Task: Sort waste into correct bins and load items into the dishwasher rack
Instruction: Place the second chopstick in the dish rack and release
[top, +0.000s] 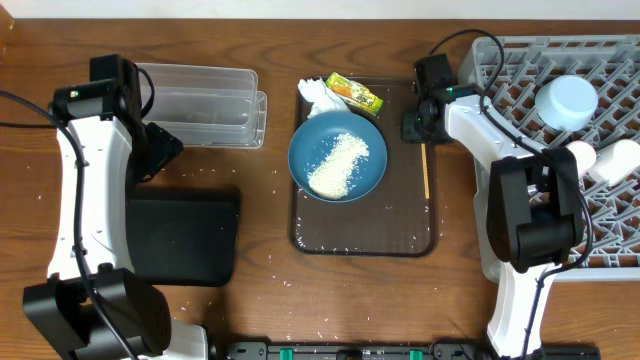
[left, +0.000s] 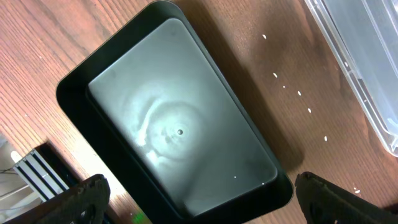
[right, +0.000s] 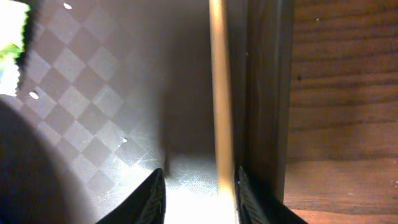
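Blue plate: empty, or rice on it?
Not empty: a pile of rice lies on the plate, which sits on the brown tray.

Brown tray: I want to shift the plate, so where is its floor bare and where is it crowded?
Bare: the near strip of tray on the robot's side of the plate, rim to rim. Crowded: the far edge, with napkin and wrapper beside the plate, and the right edge, where the right gripper straddles the chopsticks.
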